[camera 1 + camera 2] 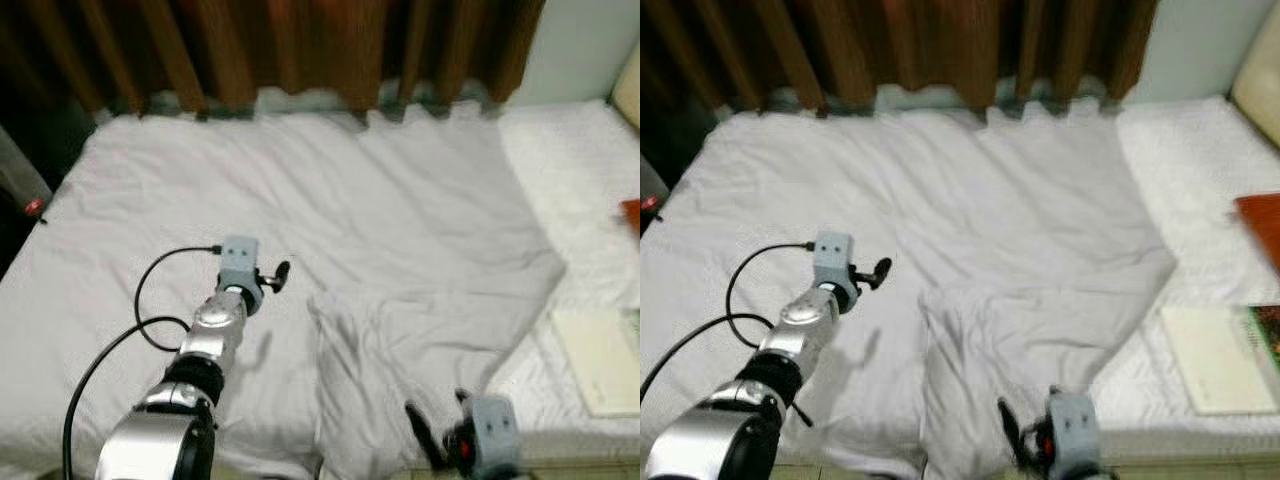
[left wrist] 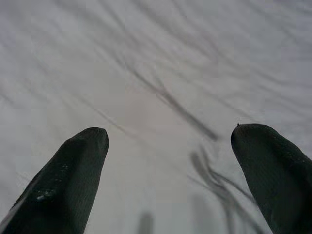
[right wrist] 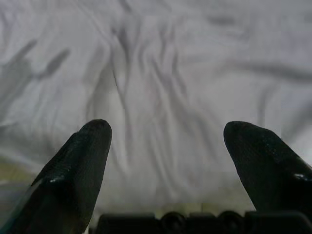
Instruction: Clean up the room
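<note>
Both grippers' jaws were apart over the bed (image 1: 590,170). The right gripper (image 1: 440,425) could miss the folded sheet (image 1: 400,330) corner and bunch it.

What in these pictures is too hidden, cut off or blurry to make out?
- Red-capped thing: left eye view, cut by the picture's left edge, in shadow; unidentifiable.
- Orange-red object: right eye view, cut by the right edge, blurred.
- Right gripper: eye views, bottom edge cuts off its arm.
- Pale book: cover too blurred to read.
- What lies under the folded sheet: hidden by the fabric.
</note>
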Robot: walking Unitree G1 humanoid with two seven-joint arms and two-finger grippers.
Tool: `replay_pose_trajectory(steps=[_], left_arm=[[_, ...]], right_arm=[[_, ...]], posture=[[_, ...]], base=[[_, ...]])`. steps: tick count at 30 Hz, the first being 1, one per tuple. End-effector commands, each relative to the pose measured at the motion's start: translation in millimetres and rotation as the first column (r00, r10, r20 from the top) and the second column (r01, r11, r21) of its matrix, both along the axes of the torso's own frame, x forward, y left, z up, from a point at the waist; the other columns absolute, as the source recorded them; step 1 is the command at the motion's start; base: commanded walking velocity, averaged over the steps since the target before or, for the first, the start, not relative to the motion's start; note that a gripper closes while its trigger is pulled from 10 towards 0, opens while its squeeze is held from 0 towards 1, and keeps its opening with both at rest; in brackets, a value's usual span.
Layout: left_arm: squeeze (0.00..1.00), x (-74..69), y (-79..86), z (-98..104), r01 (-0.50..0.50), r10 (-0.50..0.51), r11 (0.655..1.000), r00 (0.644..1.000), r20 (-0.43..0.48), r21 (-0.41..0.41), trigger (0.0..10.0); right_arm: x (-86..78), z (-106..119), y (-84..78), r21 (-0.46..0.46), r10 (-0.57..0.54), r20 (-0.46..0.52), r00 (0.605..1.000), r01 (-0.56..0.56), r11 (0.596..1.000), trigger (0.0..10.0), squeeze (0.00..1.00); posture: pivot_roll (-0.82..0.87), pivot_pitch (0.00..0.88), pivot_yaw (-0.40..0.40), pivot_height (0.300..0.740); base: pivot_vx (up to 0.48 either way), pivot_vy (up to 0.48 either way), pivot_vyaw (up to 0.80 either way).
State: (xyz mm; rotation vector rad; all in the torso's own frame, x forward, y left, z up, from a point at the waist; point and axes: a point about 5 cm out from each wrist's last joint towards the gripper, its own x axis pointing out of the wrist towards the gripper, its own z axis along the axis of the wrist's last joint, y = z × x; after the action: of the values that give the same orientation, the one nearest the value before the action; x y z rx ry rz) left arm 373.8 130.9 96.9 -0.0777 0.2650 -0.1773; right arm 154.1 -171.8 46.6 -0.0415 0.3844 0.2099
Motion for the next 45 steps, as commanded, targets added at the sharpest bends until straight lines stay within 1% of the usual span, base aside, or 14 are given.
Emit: replay_pose_trajectory(steps=[1,2,5,6,7,9,18,26,29,32,34,38,40,45], left_arm=[[0.0,4.0,-13.8,7,0.007,-0.007,0.995,1.0,0.001,-0.099,10.0],[0.0,4.0,-13.8,7,0.007,-0.007,0.995,1.0,0.001,-0.099,10.0],[0.0,12.1,-14.4,22,-0.039,0.048,0.963,0.998,0.028,-0.267,10.0],[0.0,12.1,-14.4,22,-0.039,0.048,0.963,0.998,0.028,-0.267,10.0],[0.0,18.9,-15.6,40,-0.025,0.061,0.946,0.993,0.103,-0.323,10.0],[0.0,22.7,-21.1,54,0.016,0.047,0.94,0.984,0.174,-0.342,10.0],[0.0,15.3,-27.0,33,-0.049,0.089,0.871,0.994,0.059,-0.489,10.0],[0.0,13.3,-19.7,22,-0.151,0.153,0.84,0.987,-0.041,-0.522,10.0],[0.0,15.8,-20.7,27,-0.154,0.153,0.78,0.987,-0.054,-0.606,10.0],[0.0,18.1,-24.0,33,-0.144,0.148,0.762,0.988,-0.046,-0.631,10.0],[0.0,20.0,-29.4,39,-0.121,0.134,0.755,0.991,-0.03,-0.645,10.0],[0.0,24.1,-35.3,51,-0.081,0.114,0.752,0.993,0.008,-0.654,10.0],[0.0,25.6,-42.0,57,-0.036,0.077,0.77,0.996,0.038,-0.637,10.0],[0.0,22.6,-53.8,52,-0.02,0.035,0.807,0.999,0.015,-0.59,10.0]], right_arm=[[-19.6,17,0.8,-0.006,-0.016,0.002,1.0,0.016,1.0,10.0,0.0],[-19.6,17,0.8,-0.006,-0.016,0.002,1.0,0.016,1.0,10.0,0.0],[-60.7,35,3.1,-0.018,-0.029,-0.046,0.999,0.028,0.999,10.0,0.0],[-60.7,35,3.1,-0.018,-0.029,-0.046,0.999,0.028,0.999,10.0,0.0],[-80.0,46,10.3,-0.024,-0.019,-0.066,0.998,0.017,1.0,10.0,0.0],[-91.9,51,15.8,-0.014,-0.022,-0.097,0.995,0.021,1.0,10.0,0.0],[-109.2,58,27.3,0.015,-0.032,-0.165,0.986,0.035,0.999,10.0,0.0],[-127.1,66,39.3,0.022,0.003,-0.193,0.981,0.001,1.0,10.0,0.0],[-132.7,68,40.8,-0.015,0.022,-0.175,0.984,-0.025,1.0,10.0,0.0],[-129.6,69,43.4,-0.113,0.061,-0.053,0.997,-0.066,0.991,10.0,0.0],[-119.4,48,54.5,-0.211,0.184,0.046,0.982,-0.17,0.963,10.0,0.0],[-97.7,17,59.5,-0.281,0.228,0.087,0.97,-0.195,0.939,10.0,0.0],[-80.3,0,60.9,-0.333,0.255,0.097,0.962,-0.21,0.919,10.0,0.0],[-62.6,-20,70.7,-0.369,0.287,0.081,0.954,-0.239,0.898,10.0,0.0]], posture=[[-0.32,0.535,0.051,0.74],[-0.32,0.535,0.051,0.74],[-0.36,0.618,0.035,0.74],[-0.36,0.618,0.035,0.74],[-0.39,0.666,0.024,0.74],[-0.38,0.693,0.008,0.74],[-0.39,0.71,0.016,0.74],[-0.44,0.715,0.012,0.74],[-0.47,0.713,0.005,0.74],[-0.51,0.719,-0.008,0.74],[-0.51,0.724,-0.006,0.74],[-0.44,0.737,0.036,0.74],[-0.44,0.734,0.04,0.74],[-0.44,0.749,0.046,0.74]], base=[[0.0,0.0,0.0],[0.0,0.0,0.0],[0.0,0.0,0.0],[0.0,0.0,0.0],[0.0,0.0,0.0],[0.0,0.0,0.0],[0.0,0.0,0.0],[0.0,0.0,0.0],[0.0,0.0,0.0],[0.0,0.0,0.0],[0.0,0.0,0.0],[0.0,0.0,0.0],[0.0,0.0,0.0],[0.0,0.0,0.0]])
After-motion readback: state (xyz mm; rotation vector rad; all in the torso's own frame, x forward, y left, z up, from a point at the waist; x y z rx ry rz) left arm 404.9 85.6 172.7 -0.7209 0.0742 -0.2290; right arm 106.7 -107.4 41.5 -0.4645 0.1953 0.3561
